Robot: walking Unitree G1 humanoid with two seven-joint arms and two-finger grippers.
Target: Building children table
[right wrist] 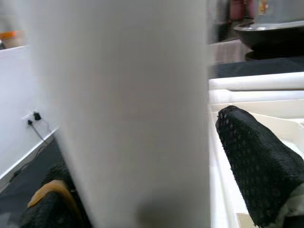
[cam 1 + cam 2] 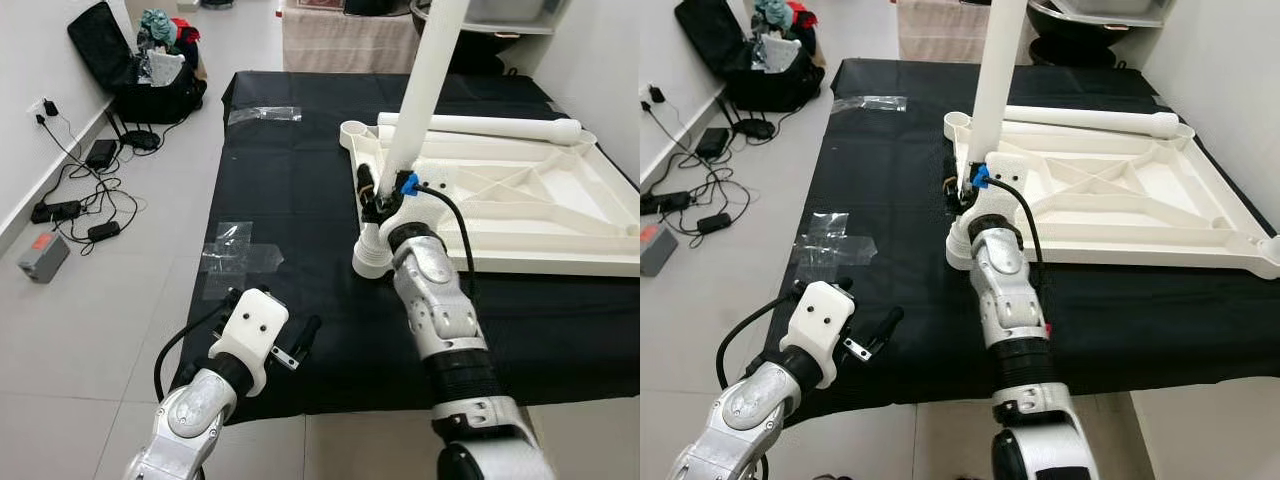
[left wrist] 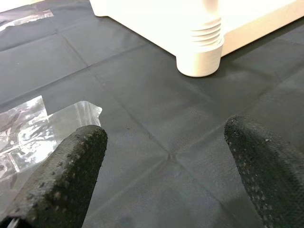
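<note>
A white children's table top (image 2: 520,210) lies upside down on a black cloth (image 2: 290,180). At its near left corner a white table leg (image 2: 425,90) stands upright, slightly tilted, with its threaded end (image 3: 202,47) at the corner socket. My right gripper (image 2: 385,195) is open around this leg low down; the right wrist view has the leg (image 1: 123,109) against a black finger (image 1: 256,166). A second leg (image 2: 490,127) lies along the table top's far side. My left gripper (image 3: 166,156) hangs open over the cloth near its front edge, nothing between its fingers (image 3: 71,166).
Clear tape patches (image 2: 235,250) stick to the cloth left of the table top. On the tiled floor to the left are cables and adapters (image 2: 80,190), a grey box (image 2: 42,255) and a black bag (image 2: 130,60). A draped bench (image 2: 345,40) stands behind the cloth.
</note>
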